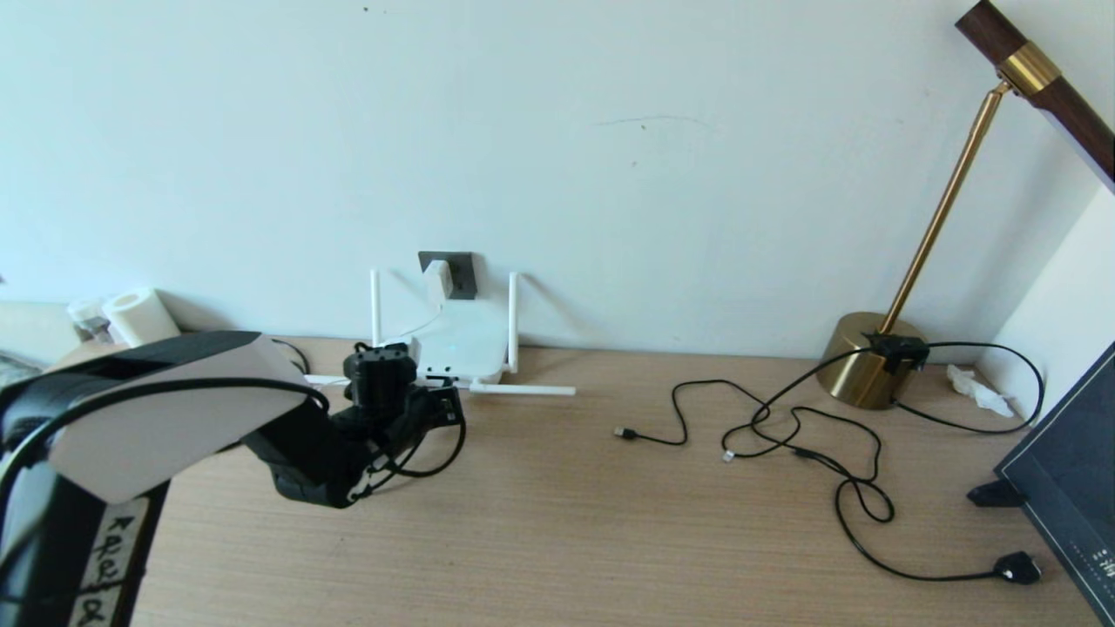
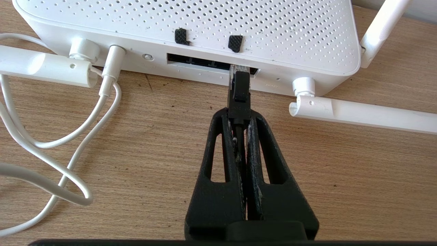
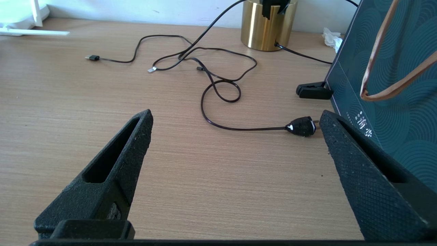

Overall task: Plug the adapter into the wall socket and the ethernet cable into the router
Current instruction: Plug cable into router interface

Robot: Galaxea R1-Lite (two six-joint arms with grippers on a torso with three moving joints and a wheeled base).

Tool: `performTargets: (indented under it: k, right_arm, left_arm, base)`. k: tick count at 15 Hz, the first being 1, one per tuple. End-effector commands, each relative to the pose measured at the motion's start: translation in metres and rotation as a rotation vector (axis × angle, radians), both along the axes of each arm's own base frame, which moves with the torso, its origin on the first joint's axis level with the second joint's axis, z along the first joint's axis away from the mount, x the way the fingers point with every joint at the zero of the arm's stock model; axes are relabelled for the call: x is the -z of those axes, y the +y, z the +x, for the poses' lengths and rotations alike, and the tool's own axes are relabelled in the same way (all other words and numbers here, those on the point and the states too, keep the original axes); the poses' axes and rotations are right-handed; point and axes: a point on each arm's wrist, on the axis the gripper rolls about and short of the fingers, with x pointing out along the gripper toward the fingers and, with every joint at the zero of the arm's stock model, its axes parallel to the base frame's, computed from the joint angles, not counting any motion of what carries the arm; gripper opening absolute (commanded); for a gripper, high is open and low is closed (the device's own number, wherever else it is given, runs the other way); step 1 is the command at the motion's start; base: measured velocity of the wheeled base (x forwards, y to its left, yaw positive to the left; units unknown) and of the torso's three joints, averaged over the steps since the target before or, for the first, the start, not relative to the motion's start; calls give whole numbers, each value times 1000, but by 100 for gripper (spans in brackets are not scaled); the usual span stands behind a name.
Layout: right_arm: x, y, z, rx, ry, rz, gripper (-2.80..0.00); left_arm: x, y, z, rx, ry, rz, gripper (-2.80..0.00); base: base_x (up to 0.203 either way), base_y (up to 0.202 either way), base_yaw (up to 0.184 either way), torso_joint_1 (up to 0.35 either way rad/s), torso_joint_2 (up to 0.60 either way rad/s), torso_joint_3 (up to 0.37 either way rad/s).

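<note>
Left pincer (image 2: 239, 118) low over the pale wood-grain surface (image 1: 557, 522), clamped on the thick black ethernet cable (image 2: 240, 92) just behind its plug. The clear tip sits at the mouth of the rightmost dark port on the flat white router (image 2: 205, 24); full seating cannot be told.

Risk, as judged: the plug looks slightly off the port's line, so a push could jam it against the port edge or skid the light router back toward the wall. A slipping grip on the cable would let the plug twist.

Behind the router, the small white cube adapter (image 1: 438, 280) is already on the dark grey wall socket (image 1: 459, 272), its thin white cord (image 2: 51, 147) running to the router.

Right pincer (image 3: 235, 143) spread wide, idle over bare surface well to the right, near a small black plug (image 3: 301, 126).
</note>
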Motion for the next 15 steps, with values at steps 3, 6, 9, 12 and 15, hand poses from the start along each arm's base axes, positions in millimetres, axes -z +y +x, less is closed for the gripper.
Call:
performTargets:
  k: [3,6,9,12,15]
  right_arm:
    - [0,0,0,-1,1,0,0]
    - [0,0,0,-1,0,0,0]
    - [0,0,0,-1,0,0,0]
    - [0,0,0,-1,0,0,0]
    - [0,0,0,-1,0,0,0]
  left_arm:
    - [-1,0,0,-1,-8,-3,-280]
    - [-1,1,0,-3,-5,-2,-280]
    - [0,2,-1,-5,-5,-2,-280]
    - [0,3,0,-8,-5,-2,-280]
    - [0,4,0,-11,-5,-2,-280]
  base:
    - [0,0,0,0,0,0]
    - [0,0,0,0,0,0]
    - [0,0,0,0,0,0]
    - [0,0,0,0,0,0]
    - [0,0,0,0,0,0]
